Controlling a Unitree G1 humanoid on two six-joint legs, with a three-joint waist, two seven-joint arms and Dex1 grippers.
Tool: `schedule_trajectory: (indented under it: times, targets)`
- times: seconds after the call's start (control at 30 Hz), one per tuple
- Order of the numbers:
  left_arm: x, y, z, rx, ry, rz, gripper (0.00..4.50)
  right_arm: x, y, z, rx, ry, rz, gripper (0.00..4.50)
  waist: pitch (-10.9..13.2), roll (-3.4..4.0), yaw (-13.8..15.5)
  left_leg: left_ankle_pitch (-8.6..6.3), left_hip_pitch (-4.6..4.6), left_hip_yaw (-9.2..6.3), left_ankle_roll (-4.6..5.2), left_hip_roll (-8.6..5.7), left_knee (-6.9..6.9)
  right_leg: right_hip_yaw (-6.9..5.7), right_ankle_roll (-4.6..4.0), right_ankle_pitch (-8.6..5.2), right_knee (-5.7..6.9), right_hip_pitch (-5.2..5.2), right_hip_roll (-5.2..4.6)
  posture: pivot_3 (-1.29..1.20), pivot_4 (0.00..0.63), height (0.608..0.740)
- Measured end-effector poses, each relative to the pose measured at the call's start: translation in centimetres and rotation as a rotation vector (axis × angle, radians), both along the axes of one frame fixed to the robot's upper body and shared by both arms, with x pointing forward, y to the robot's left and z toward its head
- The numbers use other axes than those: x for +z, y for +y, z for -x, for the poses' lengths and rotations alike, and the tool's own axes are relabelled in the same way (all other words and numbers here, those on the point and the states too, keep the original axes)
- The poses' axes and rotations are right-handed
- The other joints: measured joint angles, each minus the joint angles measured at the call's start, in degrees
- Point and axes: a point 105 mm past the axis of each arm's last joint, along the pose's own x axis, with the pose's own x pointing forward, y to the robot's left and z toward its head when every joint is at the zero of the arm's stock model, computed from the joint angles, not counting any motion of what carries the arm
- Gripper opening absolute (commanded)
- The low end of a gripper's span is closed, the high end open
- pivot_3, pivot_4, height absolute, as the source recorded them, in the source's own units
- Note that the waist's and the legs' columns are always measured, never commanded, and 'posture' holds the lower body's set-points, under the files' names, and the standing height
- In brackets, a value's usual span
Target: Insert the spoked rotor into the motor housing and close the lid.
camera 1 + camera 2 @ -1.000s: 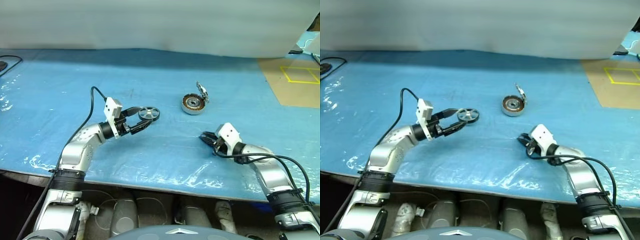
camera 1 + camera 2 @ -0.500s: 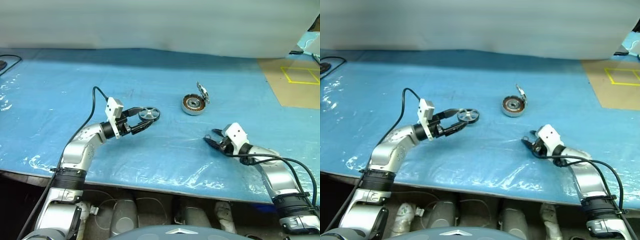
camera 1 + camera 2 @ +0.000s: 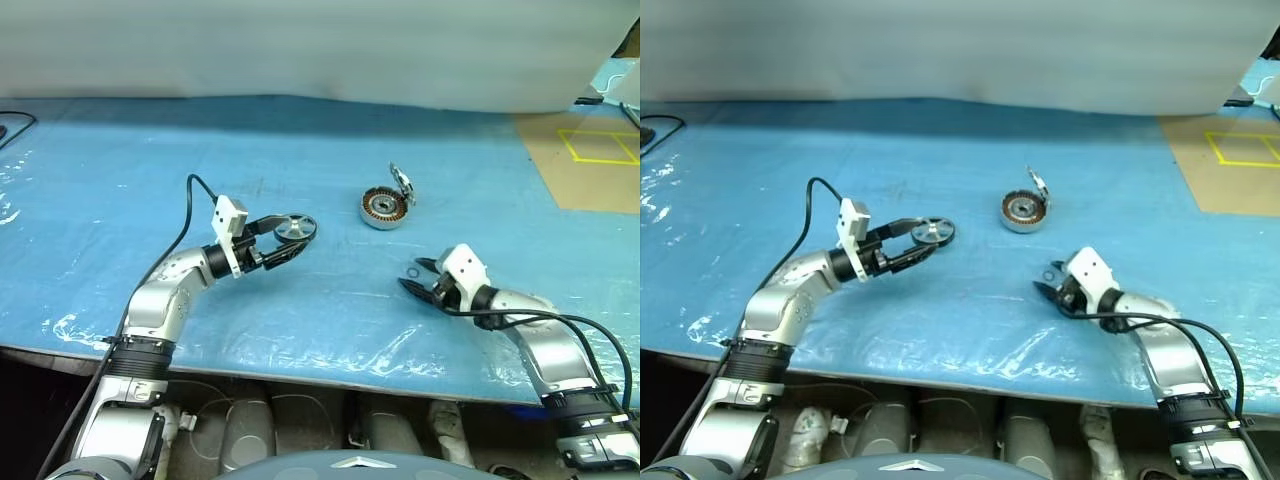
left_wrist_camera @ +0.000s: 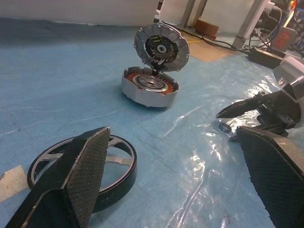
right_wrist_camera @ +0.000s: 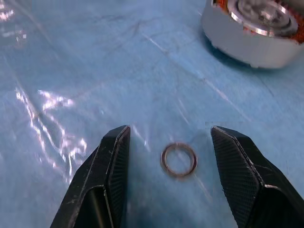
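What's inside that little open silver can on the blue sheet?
Inside the motor housing, a ring of copper windings surrounds a silver hub. Its lid stands open. Anything beneath the hub is hidden.

Motor housing cut by frame edge; spoked rotor partly behind finger.

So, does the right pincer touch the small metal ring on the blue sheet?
Apart: the right wrist view shows the ring lying free between the open fingers.
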Motion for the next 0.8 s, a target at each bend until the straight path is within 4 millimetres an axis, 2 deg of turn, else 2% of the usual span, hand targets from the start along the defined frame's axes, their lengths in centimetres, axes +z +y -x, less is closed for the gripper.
schedule_trajectory:
  times: [0.13, 0.23, 0.33, 0.5, 0.67, 0.73, 0.8]
  targets:
    - [0.1, -0.3, -0.1, -0.003, -0.006, 0.008, 4.5, 3.8, 2.3, -2.5, 0.061, -0.102, 0.001, 2.84, 0.01, 0.02, -0.1, 0.0, -0.04, 0.01, 0.0, 0.02, 0.0, 0.0, -0.34, 0.19, 0.09, -0.08, 0.01, 0.0, 0.15, 0.74]
    - [0.1, -0.5, -0.2, -0.002, -0.013, 0.013, 4.5, 6.7, 5.4, -4.6, 0.133, -0.141, -0.039, 2.84, 0.03, 0.04, -0.57, 0.01, -0.09, 0.01, 0.0, 0.03, 0.02, 0.0, -0.42, 0.23, 0.14, -0.12, 0.02, 0.0, 0.15, 0.74]
    - [0.0, -0.7, -0.3, 0.001, -0.019, 0.02, 4.5, 8.0, 7.3, -6.2, 0.185, -0.127, -0.032, 2.84, 0.03, 0.05, -0.81, 0.01, -0.17, 0.0, 0.0, 0.02, 0.05, 0.0, -0.45, 0.23, 0.15, -0.14, 0.01, 0.0, 0.15, 0.74]
    - [-0.6, -0.8, -0.2, 0.023, -0.009, 0.037, 4.5, 7.6, 9.1, -10.0, 0.151, -0.021, 0.099, 2.84, 0.08, 0.13, -1.35, 0.01, -0.28, 0.0, -0.01, 0.05, 0.15, -0.01, -0.48, 0.25, 0.26, -0.26, 0.02, 0.0, 0.15, 0.74]
    - [-1.1, -1.1, 0.2, 0.037, 0.0, 0.061, 4.5, 7.8, 12.2, -11.5, 0.139, 0.096, 0.1, 2.84, 0.1, 0.17, -1.43, 0.03, -0.68, 0.01, -0.01, 0.15, 0.32, -0.01, -0.69, 0.14, 0.69, -0.83, 0.09, 0.0, 0.15, 0.74]
    - [-1.2, -1.2, 0.1, 0.043, 0.0, 0.066, 4.5, 7.5, 12.5, -12.0, 0.119, 0.119, 0.125, 2.84, 0.12, 0.18, -1.11, 0.03, -0.96, -0.02, -0.01, 0.2, 0.63, -0.03, -0.82, 0.06, 1.21, -1.12, 0.09, 0.0, 0.15, 0.74]
    - [-1.1, -1.2, 0.1, 0.049, -0.004, 0.066, 4.5, 6.9, 11.8, -12.4, 0.094, 0.142, 0.146, 2.84, 0.15, 0.23, -0.69, 0.02, -0.98, -0.05, -0.01, 0.22, 0.69, -0.08, -0.85, 0.05, 1.25, -1.12, 0.09, 0.0, 0.15, 0.74]
